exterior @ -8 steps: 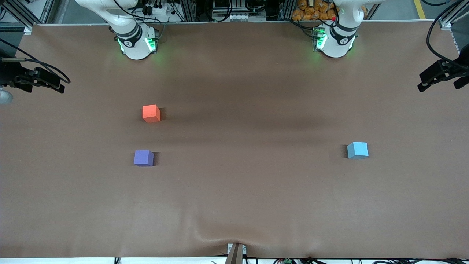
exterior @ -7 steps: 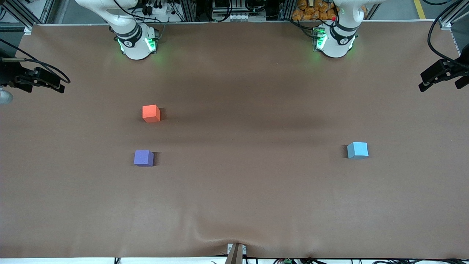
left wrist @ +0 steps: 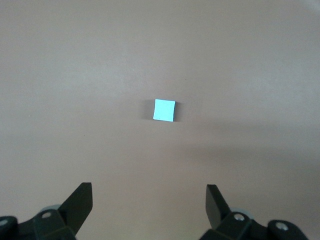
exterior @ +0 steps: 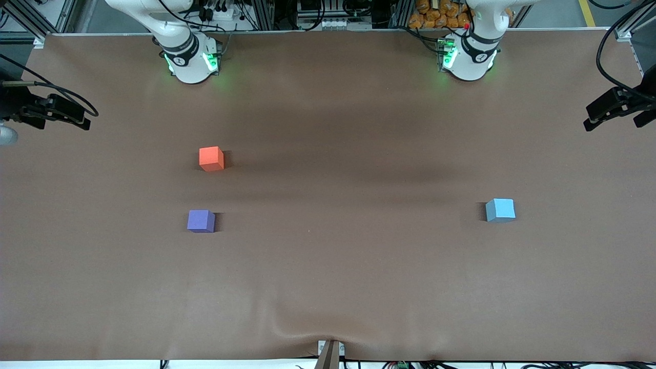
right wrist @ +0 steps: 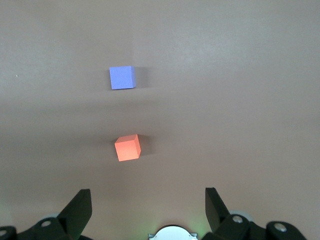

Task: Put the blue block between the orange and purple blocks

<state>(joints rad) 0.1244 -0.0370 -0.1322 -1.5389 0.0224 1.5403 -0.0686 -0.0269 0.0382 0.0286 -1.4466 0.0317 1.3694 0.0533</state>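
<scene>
Nothing has moved: my left gripper (left wrist: 148,212) and right gripper (right wrist: 148,212) hang open and empty, blue block (exterior: 500,210) untouched.

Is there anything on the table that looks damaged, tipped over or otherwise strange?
Nothing stands out. The blue block, orange block and purple block all sit flat and intact. Only the brown table cover puckers slightly at its edge nearest the front camera.

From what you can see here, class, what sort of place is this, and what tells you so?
Most likely a robotics lab. Two robot arm bases stand along one edge of a brown-covered table, with aluminium framing and cables past it, and only three small cubes lie on it: orange block, purple block, blue block.
</scene>
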